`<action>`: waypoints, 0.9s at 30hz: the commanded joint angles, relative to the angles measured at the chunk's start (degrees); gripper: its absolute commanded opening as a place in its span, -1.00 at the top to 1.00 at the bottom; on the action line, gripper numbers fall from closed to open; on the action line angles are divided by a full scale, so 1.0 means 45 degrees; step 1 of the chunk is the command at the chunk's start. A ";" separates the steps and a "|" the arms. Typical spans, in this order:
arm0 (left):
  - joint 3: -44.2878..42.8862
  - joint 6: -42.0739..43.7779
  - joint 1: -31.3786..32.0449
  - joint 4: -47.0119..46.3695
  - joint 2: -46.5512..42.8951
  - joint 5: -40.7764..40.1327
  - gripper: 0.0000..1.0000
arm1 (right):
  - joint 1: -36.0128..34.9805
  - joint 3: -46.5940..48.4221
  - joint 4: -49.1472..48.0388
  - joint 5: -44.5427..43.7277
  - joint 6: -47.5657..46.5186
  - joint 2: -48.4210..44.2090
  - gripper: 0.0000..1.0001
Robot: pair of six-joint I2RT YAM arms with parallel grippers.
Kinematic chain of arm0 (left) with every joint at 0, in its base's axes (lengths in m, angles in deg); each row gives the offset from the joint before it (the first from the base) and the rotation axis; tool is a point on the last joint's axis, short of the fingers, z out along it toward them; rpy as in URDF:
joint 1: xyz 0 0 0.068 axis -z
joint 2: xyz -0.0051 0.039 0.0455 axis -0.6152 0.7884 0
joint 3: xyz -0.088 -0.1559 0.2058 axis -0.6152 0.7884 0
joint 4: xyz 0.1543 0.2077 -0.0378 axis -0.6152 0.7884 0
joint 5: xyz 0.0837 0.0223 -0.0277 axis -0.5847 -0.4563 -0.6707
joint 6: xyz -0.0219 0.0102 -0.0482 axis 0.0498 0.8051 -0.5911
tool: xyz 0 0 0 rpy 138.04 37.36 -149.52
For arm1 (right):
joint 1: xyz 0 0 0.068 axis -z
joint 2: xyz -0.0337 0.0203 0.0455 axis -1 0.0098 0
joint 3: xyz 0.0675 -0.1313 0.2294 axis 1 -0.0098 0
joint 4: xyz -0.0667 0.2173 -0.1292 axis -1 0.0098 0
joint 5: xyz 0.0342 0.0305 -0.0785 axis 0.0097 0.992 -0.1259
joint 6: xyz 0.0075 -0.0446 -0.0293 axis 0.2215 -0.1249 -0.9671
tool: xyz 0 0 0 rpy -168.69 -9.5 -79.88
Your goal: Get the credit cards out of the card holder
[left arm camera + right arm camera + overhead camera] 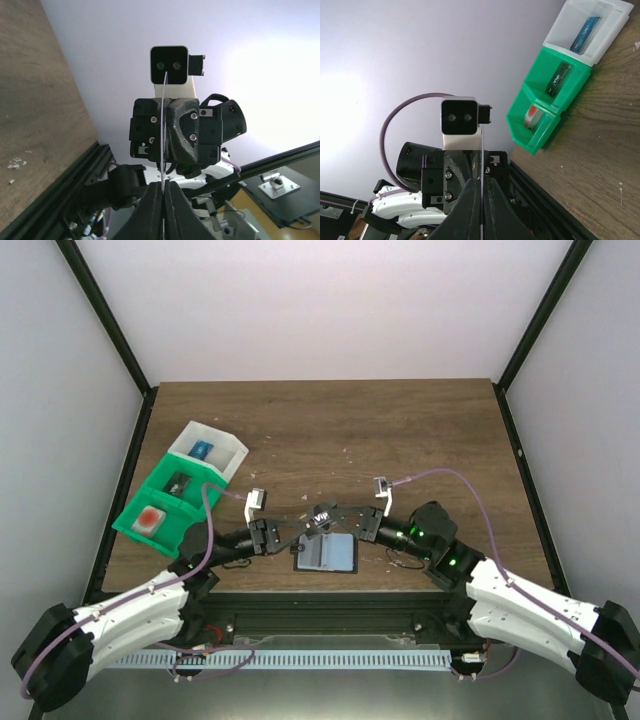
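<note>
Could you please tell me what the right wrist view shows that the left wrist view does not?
Only the right wrist view shows the green and white plastic bins. Only the left wrist view shows a flat black panel in the background. Both show the brown wooden table and a thin credit card edge-on, pinched by the left gripper and the right gripper.

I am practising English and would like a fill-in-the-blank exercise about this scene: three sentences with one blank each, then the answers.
1. The card holder lies ___ on the table.
2. The left gripper and the right gripper grip one credit card, held ___ the card holder.
3. The white bin contains a ___ item.

Answers: open; above; blue
</note>
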 commanded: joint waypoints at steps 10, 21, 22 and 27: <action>0.0364 0.0322 -0.0015 0.0098 -0.0536 -0.0900 1.00 | 0.0018 -0.0041 0.0688 -0.0867 0.0285 -0.0618 0.58; -0.2140 0.3184 -0.1321 0.6382 -0.0729 -0.1169 1.00 | 0.0022 -0.0268 0.3129 -0.1535 -0.0293 -0.2239 -0.99; -0.2477 0.3461 -0.1734 0.6757 -0.0548 -0.0906 1.00 | 0.0023 -0.0284 0.3395 -0.1604 -0.0363 -0.2388 -0.99; -0.3907 0.4171 -0.4398 0.7524 0.0502 0.1251 1.00 | 0.0021 -0.0581 0.4287 -0.1989 -0.0517 -0.3293 -0.99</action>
